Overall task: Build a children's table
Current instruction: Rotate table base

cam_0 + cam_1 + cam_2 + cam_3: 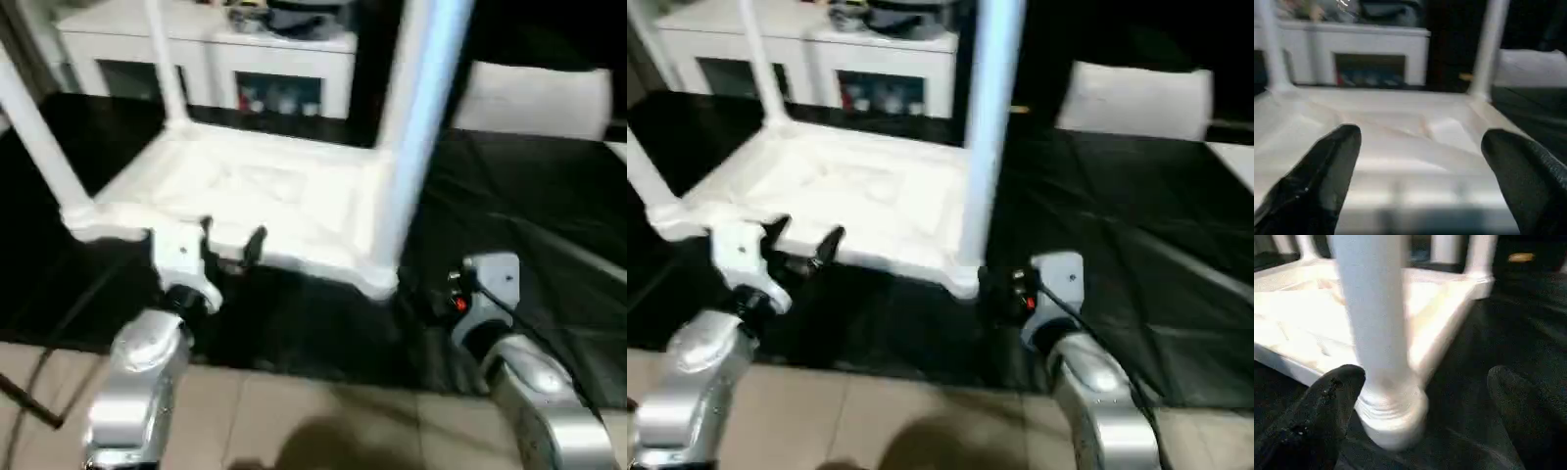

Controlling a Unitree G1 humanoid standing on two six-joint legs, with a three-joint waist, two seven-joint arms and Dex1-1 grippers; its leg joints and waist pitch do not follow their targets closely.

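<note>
left hand (232,238) open at tabletop (265,196) rim; right hand (1420,396) open beside leg (1376,333); leg tops cut off

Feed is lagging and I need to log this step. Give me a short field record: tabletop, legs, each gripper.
tabletop: white plastic rectangular tabletop, underside up on black cover
legs: four white tapered tube legs standing in the corner sockets; near-right leg
left gripper: open, at the near rim, not touching
right gripper: open around the near-right leg's base, no grip
background: white cabinet

Smooth white plastic tabletop (245,191) and legs (416,108) sit on a wrinkled, faintly glossy black sheet (529,206).
</note>
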